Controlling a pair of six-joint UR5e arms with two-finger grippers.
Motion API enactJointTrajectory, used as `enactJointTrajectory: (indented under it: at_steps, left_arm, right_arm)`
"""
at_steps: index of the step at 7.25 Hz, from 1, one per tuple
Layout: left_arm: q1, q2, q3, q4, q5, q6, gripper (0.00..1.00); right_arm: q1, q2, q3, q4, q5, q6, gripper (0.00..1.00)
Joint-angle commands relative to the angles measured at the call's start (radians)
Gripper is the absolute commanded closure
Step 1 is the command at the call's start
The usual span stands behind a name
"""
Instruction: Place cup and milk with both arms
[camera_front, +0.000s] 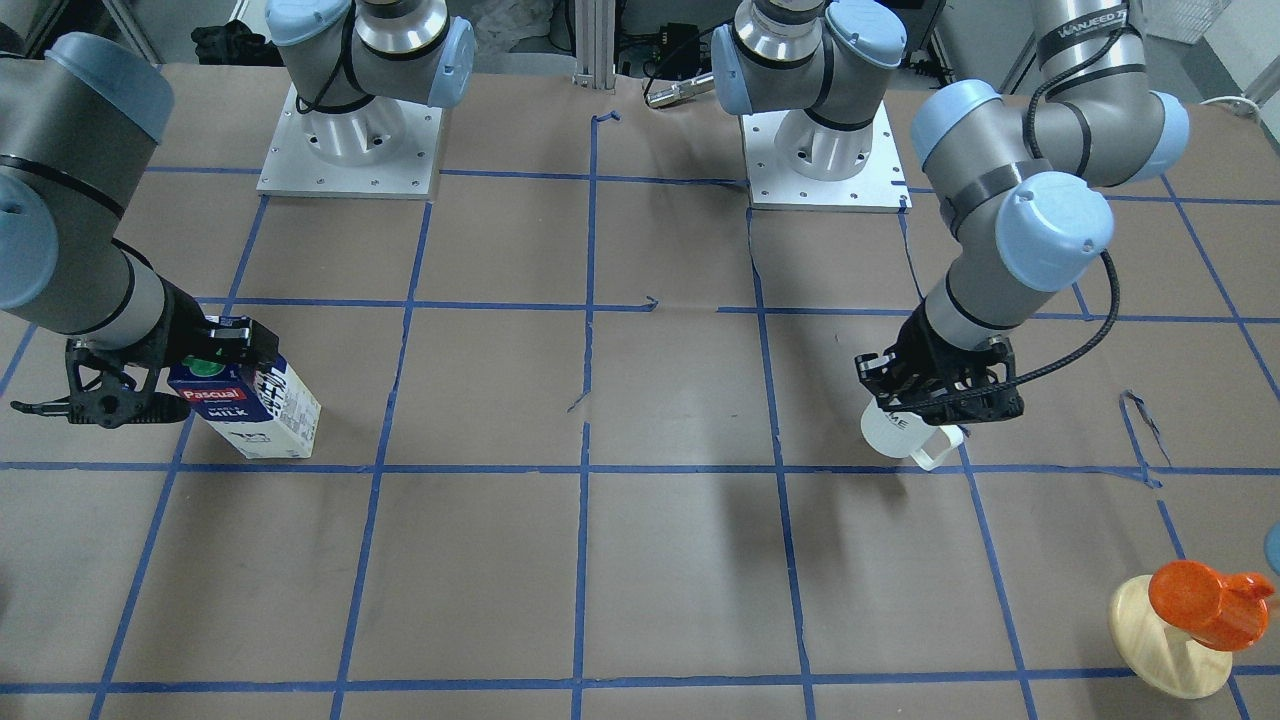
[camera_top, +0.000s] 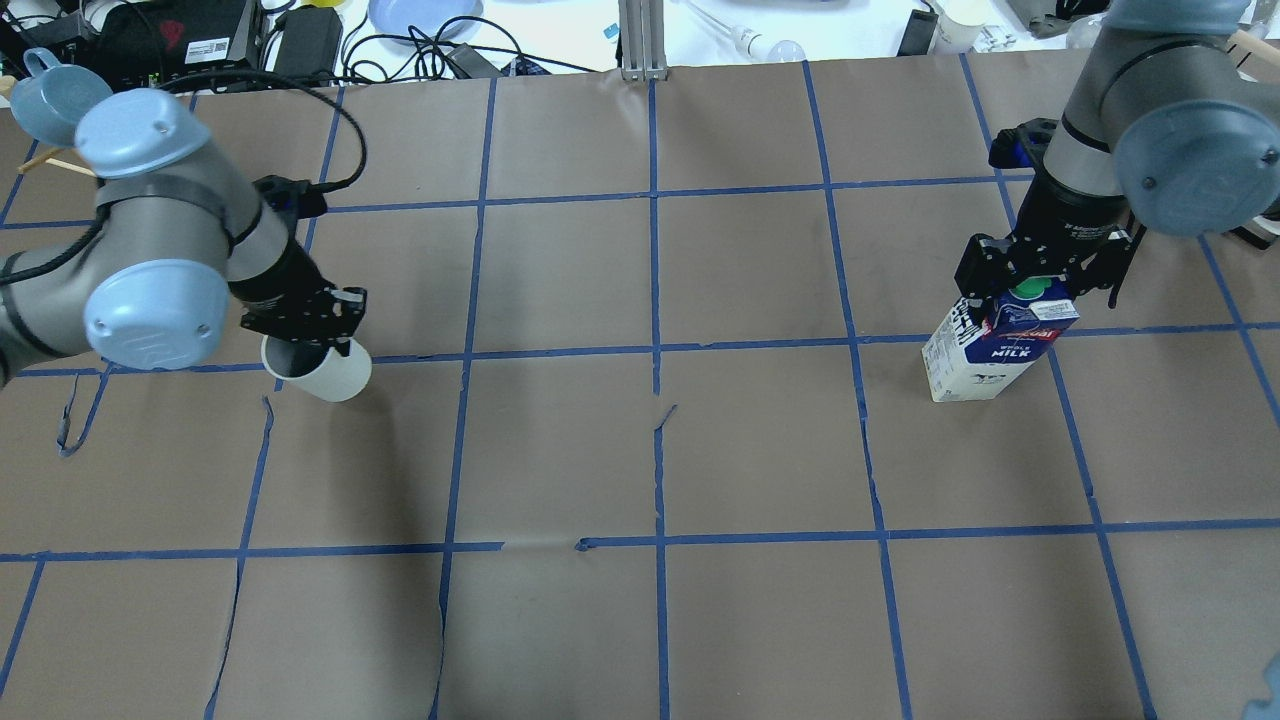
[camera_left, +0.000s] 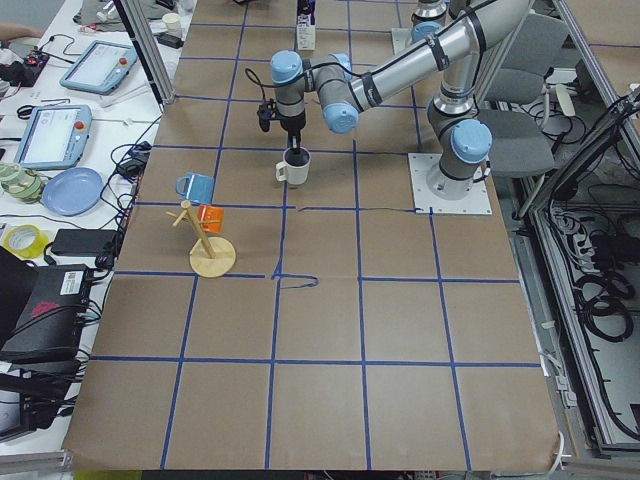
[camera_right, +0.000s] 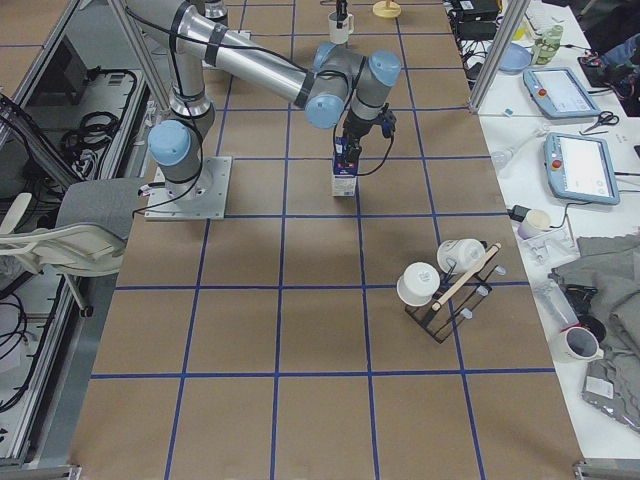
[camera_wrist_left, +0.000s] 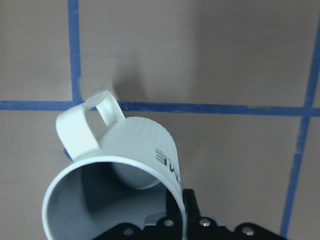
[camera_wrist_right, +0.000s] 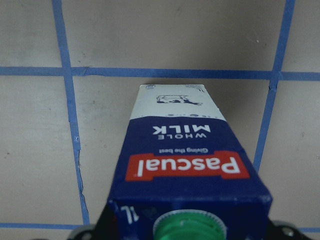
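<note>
The white cup (camera_top: 320, 372) with dark lettering is at the table's left side in the overhead view, on or just above the paper; I cannot tell which. My left gripper (camera_top: 305, 325) is shut on its rim, one finger inside and one outside. The left wrist view shows the cup (camera_wrist_left: 140, 145) from above with its handle pointing away. The blue-and-white milk carton (camera_top: 990, 350) with a green cap stands upright at the right side. My right gripper (camera_top: 1030, 285) is closing around its top. The front view shows the milk (camera_front: 255, 405), the cup (camera_front: 900, 430) and both grippers, right (camera_front: 215, 350) and left (camera_front: 940, 395).
An orange cup on a wooden stand (camera_front: 1200, 600) is at the table's left end, with a blue cup (camera_left: 193, 185) hung beside it. A rack with white cups (camera_right: 445, 285) stands near the right end. Two arm base plates (camera_front: 350, 140) (camera_front: 825, 150) are at the robot's side.
</note>
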Motion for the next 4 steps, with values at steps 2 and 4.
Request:
enactJointTrajectory:
  at_steps: [2, 4]
  left_arm:
    - [-0.241, -0.046, 0.095, 0.005, -0.119, -0.329, 1.0]
    - [-0.388, -0.103, 0.151, 0.03, -0.162, -0.472, 1.0]
  right_arm:
    - [0.0, 0.0, 0.001, -0.001, 0.001, -0.006, 0.32]
    - [0.0, 0.0, -0.004, -0.006, -0.001, -0.008, 0.48]
